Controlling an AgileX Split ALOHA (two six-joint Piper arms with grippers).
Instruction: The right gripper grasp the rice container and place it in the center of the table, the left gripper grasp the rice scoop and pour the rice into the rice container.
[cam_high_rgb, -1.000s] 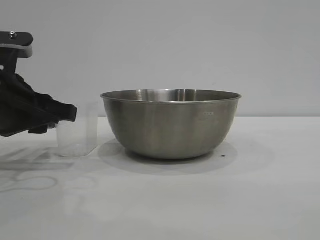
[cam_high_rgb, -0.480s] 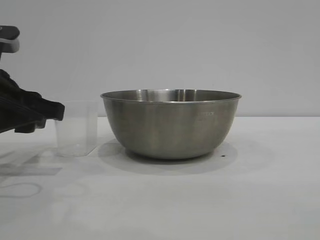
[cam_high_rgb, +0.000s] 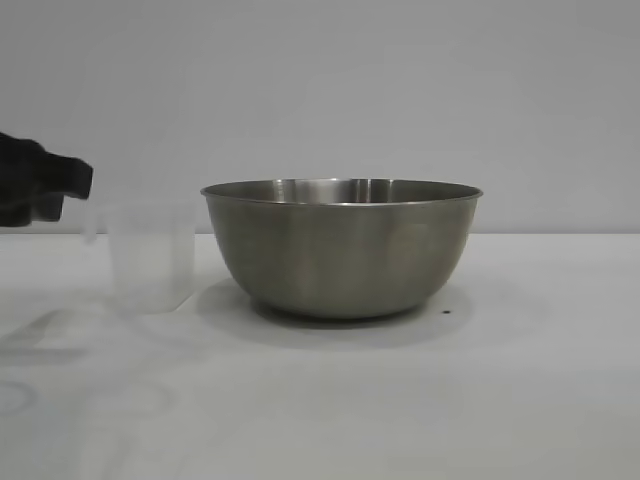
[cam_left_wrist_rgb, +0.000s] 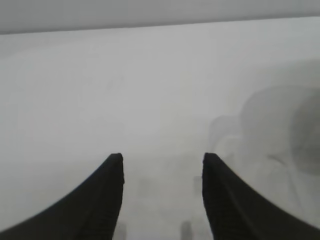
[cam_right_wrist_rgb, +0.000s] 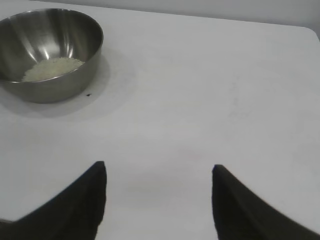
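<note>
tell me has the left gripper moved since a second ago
Yes. The left gripper has pulled up and leftward, away from the rice scoop, which stands beside the rice container.

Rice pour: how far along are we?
Looks essentially done. The steel bowl sits mid-table with a mound of rice inside. The plastic measuring cup stands upright beside it, released and looking empty. The left hand is open and clear of the cup; the right hand is open, away from the bowl. Nothing obvious remains.
</note>
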